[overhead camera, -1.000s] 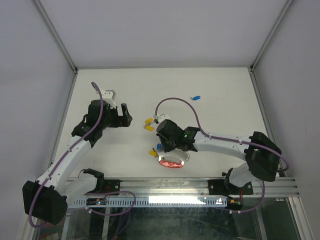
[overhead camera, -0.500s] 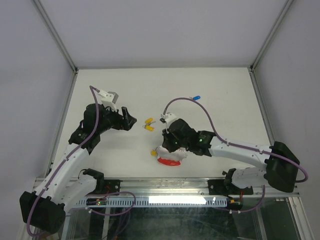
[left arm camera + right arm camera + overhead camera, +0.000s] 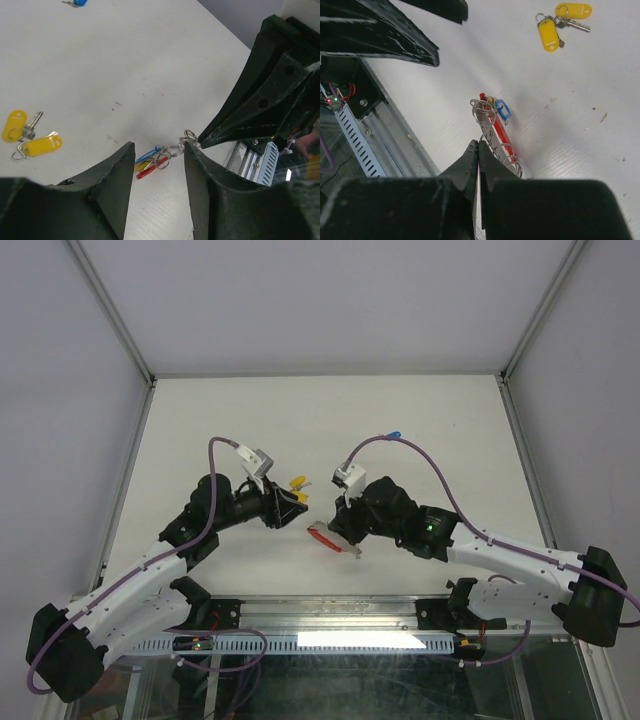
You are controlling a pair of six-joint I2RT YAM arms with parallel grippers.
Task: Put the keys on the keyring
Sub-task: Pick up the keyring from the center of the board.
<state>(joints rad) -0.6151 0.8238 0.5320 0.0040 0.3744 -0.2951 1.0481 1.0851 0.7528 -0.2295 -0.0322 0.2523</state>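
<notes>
— Where is the keyring [image 3: 496,131]?

— Close to the near edge of the bench [image 3: 250,420], about halfway along it. The right tool [image 3: 478,145] has it. Its two fingers are pressed together on the grey chain end. The red strip, with a blue and a yellow piece bunched beside it, runs from those tips toward the left tool [image 3: 158,144].

— Is it lifted off the bench?

— Yes, the right tool holds it above the bench.

— And the left tool?

— It is partly open and holds nothing. It points at the right tool's tips. In its own wrist view the keyring shows in the gap between its fingers, beyond them and not touching either.

— Any loose keys?

— Two yellow keys [image 3: 41,146] lie side by side, each on a small ring. They are a little farther from the near edge than the left tool and apart from the keyring. One blue key [image 3: 396,436] lies alone in the far half, toward the right edge, well apart from both tools.
</notes>
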